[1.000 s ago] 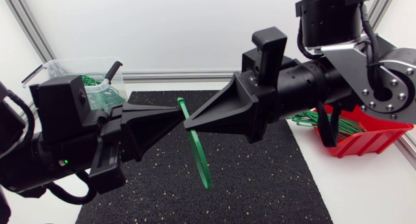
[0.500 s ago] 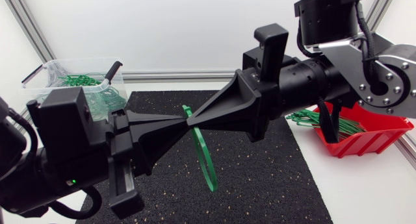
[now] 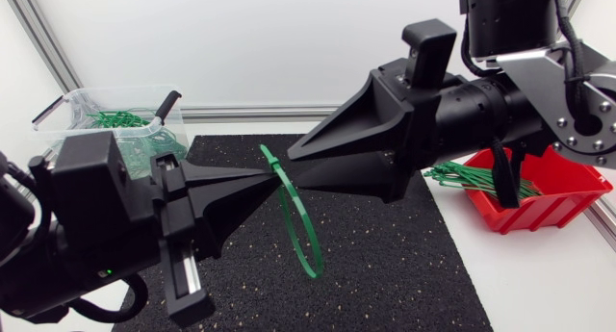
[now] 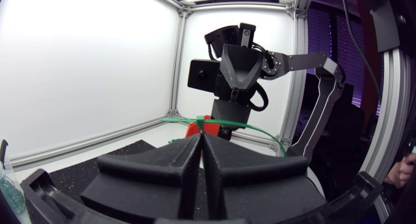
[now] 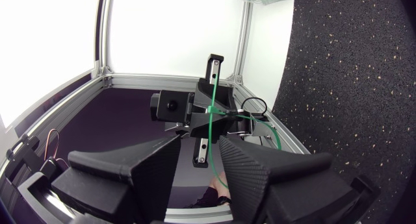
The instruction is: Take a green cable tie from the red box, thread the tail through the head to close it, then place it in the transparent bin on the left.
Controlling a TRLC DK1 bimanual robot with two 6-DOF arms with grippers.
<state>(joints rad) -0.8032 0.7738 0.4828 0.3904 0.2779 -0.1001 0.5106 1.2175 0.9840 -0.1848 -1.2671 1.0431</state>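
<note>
The head camera sits above the table, looking steeply down on the black speckled rubber mat [image 3: 385,265], with both arms close beneath it. The left wrist camera looks along the left gripper [image 4: 201,134] — straight at the right arm. The right wrist camera looks along the right gripper [image 5: 198,143] at the left arm, rolled so the mat stands beside it. All three share the looped green plastic cable tie [image 3: 307,265].

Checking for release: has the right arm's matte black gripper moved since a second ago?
Yes. The right gripper has drawn back toward the red plastic box.
</note>
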